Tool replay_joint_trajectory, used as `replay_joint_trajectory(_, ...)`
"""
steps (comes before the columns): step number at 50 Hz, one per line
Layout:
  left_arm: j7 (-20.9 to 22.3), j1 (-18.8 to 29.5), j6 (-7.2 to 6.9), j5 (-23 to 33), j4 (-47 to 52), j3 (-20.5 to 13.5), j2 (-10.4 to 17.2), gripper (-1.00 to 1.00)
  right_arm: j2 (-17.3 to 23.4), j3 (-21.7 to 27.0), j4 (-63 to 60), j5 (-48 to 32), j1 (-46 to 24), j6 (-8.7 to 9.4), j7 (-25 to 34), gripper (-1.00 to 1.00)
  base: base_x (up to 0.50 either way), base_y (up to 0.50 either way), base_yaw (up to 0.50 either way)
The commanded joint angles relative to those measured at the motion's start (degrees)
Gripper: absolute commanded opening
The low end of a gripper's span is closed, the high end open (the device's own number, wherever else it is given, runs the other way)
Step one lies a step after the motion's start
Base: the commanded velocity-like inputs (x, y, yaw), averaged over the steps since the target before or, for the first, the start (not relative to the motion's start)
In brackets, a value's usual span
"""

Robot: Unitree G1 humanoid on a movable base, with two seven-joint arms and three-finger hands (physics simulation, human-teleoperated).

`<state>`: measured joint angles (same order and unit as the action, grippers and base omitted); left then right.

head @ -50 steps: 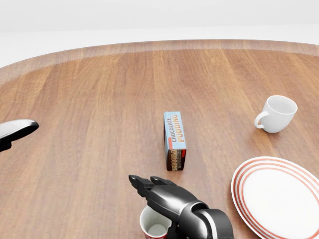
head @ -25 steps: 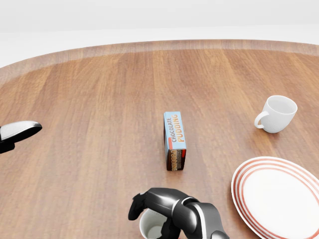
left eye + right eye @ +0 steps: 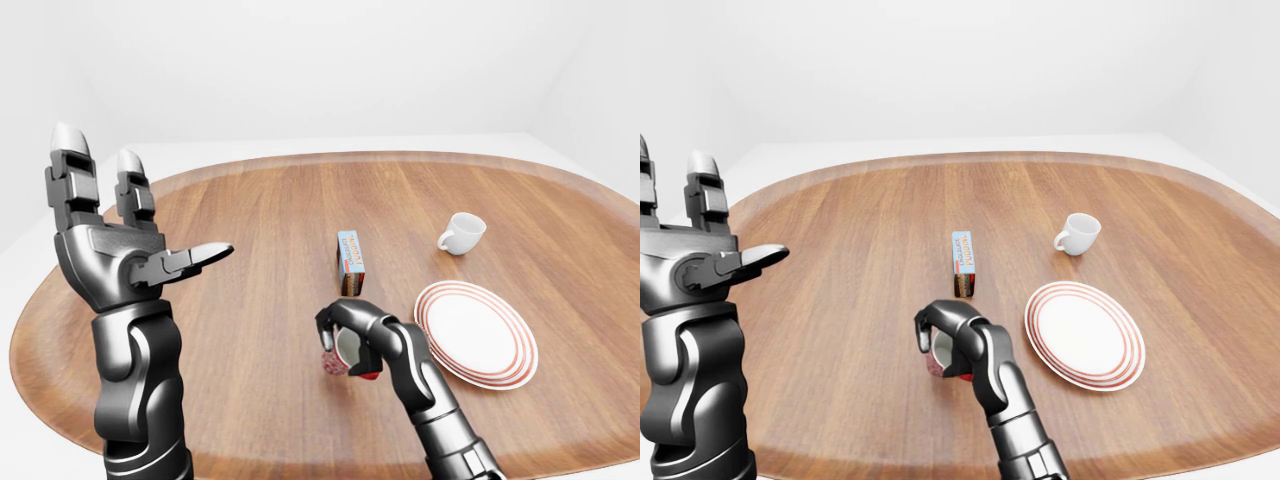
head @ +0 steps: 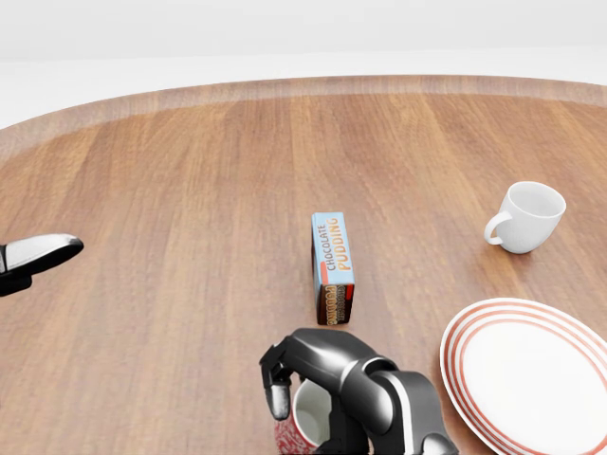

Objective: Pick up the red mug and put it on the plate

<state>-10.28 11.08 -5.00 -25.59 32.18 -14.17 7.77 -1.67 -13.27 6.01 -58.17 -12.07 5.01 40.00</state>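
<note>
The red mug [image 3: 337, 358], white inside, is near the bottom middle of the left-eye view, and its rim shows in the head view [image 4: 308, 425]. My right hand [image 3: 345, 338] is shut on it, fingers curled round the rim and side. The mug looks slightly tilted and lifted; I cannot tell whether it touches the table. The white plate with red rings [image 3: 477, 331] lies to the right of the mug. My left hand [image 3: 125, 240] is open and raised upright at the left, holding nothing.
A chocolate pudding box [image 3: 350, 262] stands just above the mug in the views. A white mug [image 3: 462, 232] stands above the plate. The round wooden table [image 3: 250, 220] stretches across the views, its near edge close to the bottom.
My right hand's fingers have curled from open over the mug to closed round it. The mug has shifted slightly right and tipped. The left hand barely moved.
</note>
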Motion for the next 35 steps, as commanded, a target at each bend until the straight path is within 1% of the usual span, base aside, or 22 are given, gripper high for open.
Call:
replay_joint_trajectory(1,0.1,-0.2,0.0,-0.1,-0.1,-0.1,-0.1,0.94,-0.4,1.6,-13.0,-0.2,-0.9,-0.01,0.0,-1.0,0.0,0.0,0.0)
replay_joint_trajectory(6,0.0,-0.1,0.0,0.0,-0.5,0.0,-0.1,0.94,-0.5,2.0,-20.8,-0.2,-1.9,-0.01,0.0,-1.0,0.0,0.0,0.0)
replay_joint_trajectory(7,-0.1,0.0,0.0,-0.1,-0.4,-0.1,0.0,0.95,-0.9,2.0,-23.8,-0.4,-1.8,-0.01,0.0,-1.0,0.0,0.0,0.0)
replay_joint_trajectory(9,-0.1,0.0,0.0,-0.2,-0.6,-0.3,0.1,0.95,-0.1,2.1,-25.5,-0.9,-1.8,-0.01,0.0,-1.0,0.0,0.0,0.0)
replay_joint_trajectory(11,-0.2,0.2,0.0,-0.4,-0.7,-0.7,0.3,0.95,-0.3,2.4,-27.4,-0.8,-1.4,-0.01,0.0,-1.0,0.0,0.0,0.0)
replay_joint_trajectory(22,-0.6,1.0,0.0,-0.8,-1.1,-0.6,0.8,0.95,2.2,4.1,-31.9,-0.6,0.7,-0.01,0.0,-1.0,0.0,0.0,0.0)
replay_joint_trajectory(35,-0.6,1.2,0.0,-0.8,-1.3,-0.7,0.9,0.95,6.2,9.0,-38.6,-0.7,7.1,-0.01,0.0,-1.0,0.0,0.0,0.0)
